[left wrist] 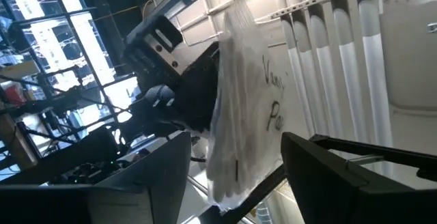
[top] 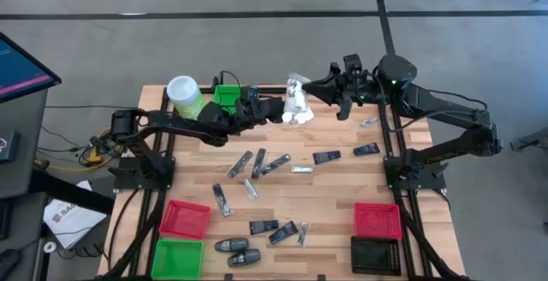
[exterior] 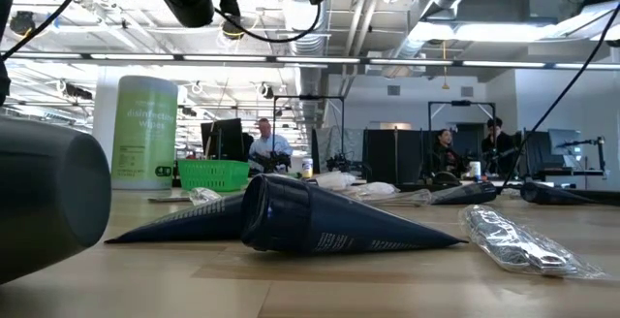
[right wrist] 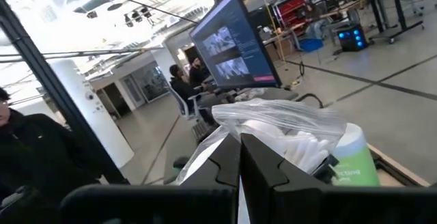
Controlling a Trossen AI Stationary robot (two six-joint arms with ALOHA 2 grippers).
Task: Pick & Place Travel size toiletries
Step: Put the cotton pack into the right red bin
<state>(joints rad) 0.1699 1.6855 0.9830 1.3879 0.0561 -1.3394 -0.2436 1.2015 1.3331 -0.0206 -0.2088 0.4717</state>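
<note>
right claw (top: pixel 315 92) pinches clear bag (top: pixel 296 101) aloft; left claw (top: pixel 276 108) gapes wide beside it.

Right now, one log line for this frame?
right gripper: shut on clear bag, held up at table's far edge | left gripper: open, at bag | packets: on table

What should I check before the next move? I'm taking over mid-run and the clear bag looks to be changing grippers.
1. Right gripper shut on the clear bag: ok, fingers pinch its plastic.
2. Left gripper released: ok, fingers stand apart, with the bag between them.
3. Bag lifted off the table: ok, it hangs between both arms.
4. Bag mouth open for loading: cannot tell.
5. Toiletries waiting: ok, scattered across the table.
6. Green canister clear of the left arm: cannot tell, it stands close.
</note>
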